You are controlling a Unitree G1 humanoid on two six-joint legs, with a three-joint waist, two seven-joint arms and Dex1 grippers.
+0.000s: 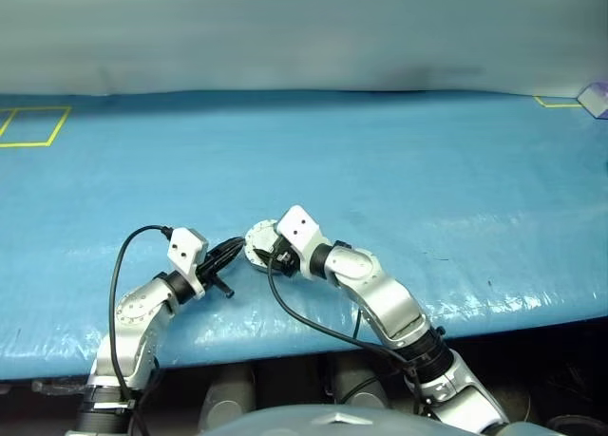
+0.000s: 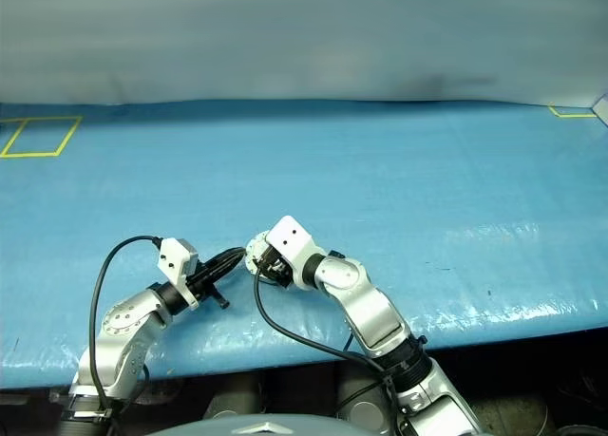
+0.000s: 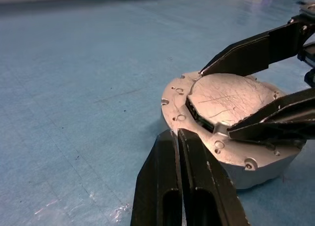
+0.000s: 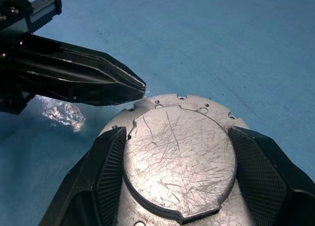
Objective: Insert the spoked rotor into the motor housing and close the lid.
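Observation:
The silvery lid [image 4: 179, 157] lies smooth face up, with its scratched raised centre circle on top, on the grey motor housing [image 3: 261, 176]. They stand on the blue table near its front edge [image 1: 257, 238]. My right gripper [image 4: 177, 137] straddles the raised circle, one ribbed finger [image 4: 106, 172] against each side, shut on the lid. My left gripper [image 3: 175, 133] is shut with nothing in it, and its tips [image 4: 140, 88] touch the lid's rim. The spoked rotor is hidden.
The blue table [image 1: 399, 161] stretches far back and to both sides. Yellow tape marks sit at its far left corner [image 1: 33, 127] and far right [image 1: 556, 102]. The front edge runs just below the arms.

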